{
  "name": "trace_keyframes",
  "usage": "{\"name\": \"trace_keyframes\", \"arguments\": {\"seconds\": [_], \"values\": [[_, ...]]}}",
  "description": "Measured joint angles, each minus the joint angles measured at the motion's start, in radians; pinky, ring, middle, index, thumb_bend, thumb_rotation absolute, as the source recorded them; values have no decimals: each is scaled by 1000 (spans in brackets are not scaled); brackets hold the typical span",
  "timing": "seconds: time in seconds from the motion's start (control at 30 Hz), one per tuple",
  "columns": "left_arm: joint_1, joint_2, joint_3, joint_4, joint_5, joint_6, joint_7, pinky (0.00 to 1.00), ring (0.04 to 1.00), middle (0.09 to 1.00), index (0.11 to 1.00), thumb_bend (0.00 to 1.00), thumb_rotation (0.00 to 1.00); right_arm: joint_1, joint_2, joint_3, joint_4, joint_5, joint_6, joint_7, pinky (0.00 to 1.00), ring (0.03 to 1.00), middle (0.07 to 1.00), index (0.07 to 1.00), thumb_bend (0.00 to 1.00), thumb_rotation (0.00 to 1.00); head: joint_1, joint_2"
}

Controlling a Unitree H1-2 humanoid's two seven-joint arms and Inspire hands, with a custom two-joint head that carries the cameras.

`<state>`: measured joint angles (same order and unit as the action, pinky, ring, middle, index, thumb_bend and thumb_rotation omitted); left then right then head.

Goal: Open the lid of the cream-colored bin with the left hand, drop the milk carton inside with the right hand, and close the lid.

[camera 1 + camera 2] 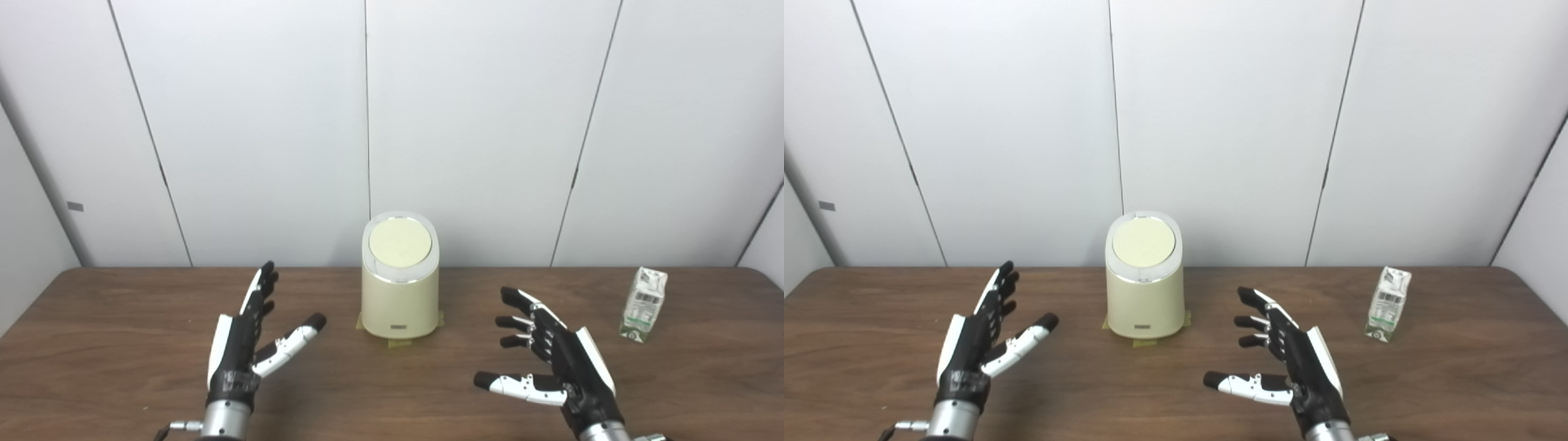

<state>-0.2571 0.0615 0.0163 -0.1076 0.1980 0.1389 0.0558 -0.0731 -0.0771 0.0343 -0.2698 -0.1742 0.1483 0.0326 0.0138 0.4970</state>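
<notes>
The cream bin [399, 288] stood lid [400, 242] shut; the milk carton [644, 304] was well right of it. Both hands — left hand [245, 343], right hand [560, 361] — hovered spread, empty. The left should probably press the lid's edge squarely — not push the bin.

From my seat the feed is bright and even, with soft, diffuse light that seems to fall from overhead. The white wall panels [478, 122] read clean without blowing out. On the wooden table [122, 343] I see only faint shadows: a soft one under the left hand [245, 343] at 7 o'clock, another beneath the right hand [557, 361] at 5 o'clock, and a thin one hugging the base of the cream-colored bin [399, 294]. Its lid [400, 242] shows a pale sheen on the rim. The milk carton [643, 304] at 3 o'clock is slightly soft, its print unreadable. Wall seams lean outward toward both edges.
</notes>
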Motion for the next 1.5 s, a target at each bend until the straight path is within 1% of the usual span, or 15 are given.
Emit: {"name": "trace_keyframes", "arguments": {"seconds": [0.07,0.13,0.23,0.33,0.47,0.5,0.6,0.67,0.8,0.9,1.0,1.2,1.3,1.4,1.5], "values": [[-78,9,-3,18,0,39,-17,1000,1000,1000,1000,998,404,-1,0,-3,8,4,-3,-1,655,779,881,846,734,160,0,0],[-161,33,-21,51,9,56,-30,1000,1000,1000,1000,1000,422,-2,0,-3,10,6,-9,-2,653,777,880,847,733,161,3,-2],[-245,58,-50,98,57,96,-30,1000,1000,1000,1000,1000,423,-3,0,-3,10,6,-22,-3,655,776,880,848,734,176,3,-2],[-300,60,-66,160,87,124,-29,1000,1000,1000,1000,1000,408,-4,0,-3,11,5,-23,-7,654,777,882,848,732,180,2,-3],[-343,61,-89,224,117,142,-28,995,1000,1000,1000,1000,398,-9,1,0,13,4,-24,-8,651,778,880,845,733,179,0,-3],[-350,61,-93,229,123,148,-28,965,1000,1000,1000,1000,389,-9,2,1,13,1,-24,-10,649,772,876,843,737,179,-3,-3],[-390,58,-107,281,141,154,-15,924,1000,1000,1000,1000,357,-10,7,5,13,-11,-24,-20,643,765,871,838,742,168,-18,-2],[-409,50,-108,308,154,153,3,921,1000,1000,1000,1000,345,-10,15,8,13,-13,-24,-23,643,765,871,837,744,164,-18,0],[-435,21,-118,352,171,152,50,965,1000,1000,1000,1000,318,-10,24,13,8,-26,-24,-29,639,761,866,833,750,161,-23,0],[-443,13,-140,387,186,147,55,938,1000,1000,1000,1000,291,-10,23,12,5,-32,-23,-31,645,760,864,835,750,160,-25,2],[-450,14,-155,435,196,141,56,931,1000,1000,1000,1000,287,-10,25,12,5,-31,-22,-31,656,761,865,837,748,145,-28,6],[-454,15,-182,499,227,125,62,992,1000,1000,1000,1000,254,-10,30,12,-11,-25,-8,-31,663,763,867,834,747,120,-31,9],[-469,19,-197,535,242,116,65,1000,1000,1000,1000,1000,237,-10,35,13,-17,-20,0,-30,663,759,865,833,748,124,-34,12],[-479,22,-217,544,267,116,69,1000,1000,1000,1000,1000,249,-10,35,13,-27,-21,1,-30,661,760,867,833,748,130,-34,17],[-482,22,-239,545,303,117,90,1000,1000,1000,1000,1000,242,-9,35,14,-30,-21,4,-30,667,758,868,835,745,130,-35,18]]}}
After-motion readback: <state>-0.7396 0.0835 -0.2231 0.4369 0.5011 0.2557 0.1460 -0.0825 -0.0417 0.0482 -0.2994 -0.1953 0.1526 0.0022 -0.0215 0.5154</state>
